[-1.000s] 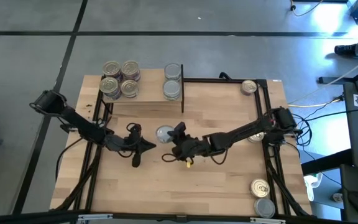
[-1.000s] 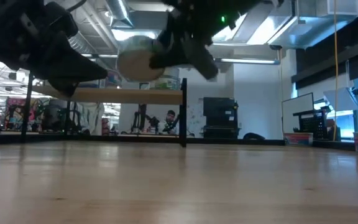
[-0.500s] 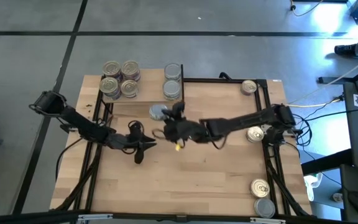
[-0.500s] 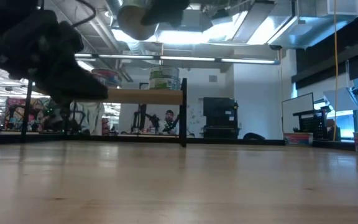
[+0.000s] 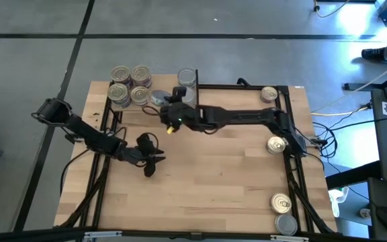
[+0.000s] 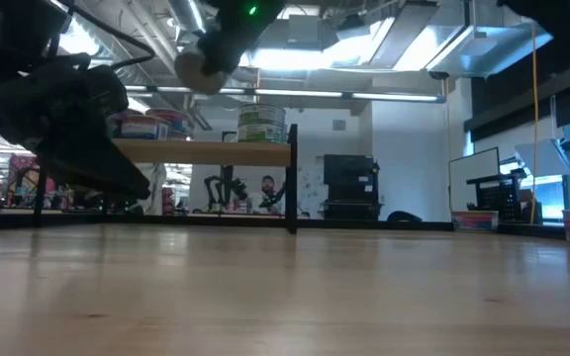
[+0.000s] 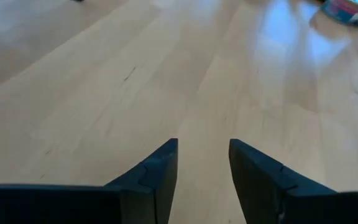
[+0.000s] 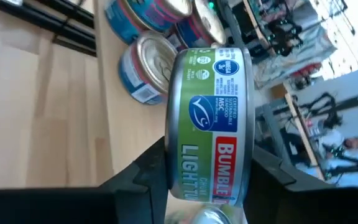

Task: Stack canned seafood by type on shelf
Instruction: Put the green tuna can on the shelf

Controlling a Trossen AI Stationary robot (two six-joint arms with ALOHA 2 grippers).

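Right wrist view shows the right gripper (image 8: 204,177) clamped on a green-labelled tin (image 8: 210,121), carried roughly upright above the shelf (image 5: 154,107) beside the stacked tins (image 5: 130,85), likely to join its kind, while the left gripper (image 7: 202,163) hangs slightly parted, empty, over the bench (image 5: 207,181).

Low light-wood shelf (image 5: 154,107) at far left of the light-wood surface (image 5: 200,181), carrying four clustered round metal tins (image 5: 130,85) and, to their right, a two-tin stack (image 5: 187,79). Four loose tins (image 5: 277,144) along the right edge.
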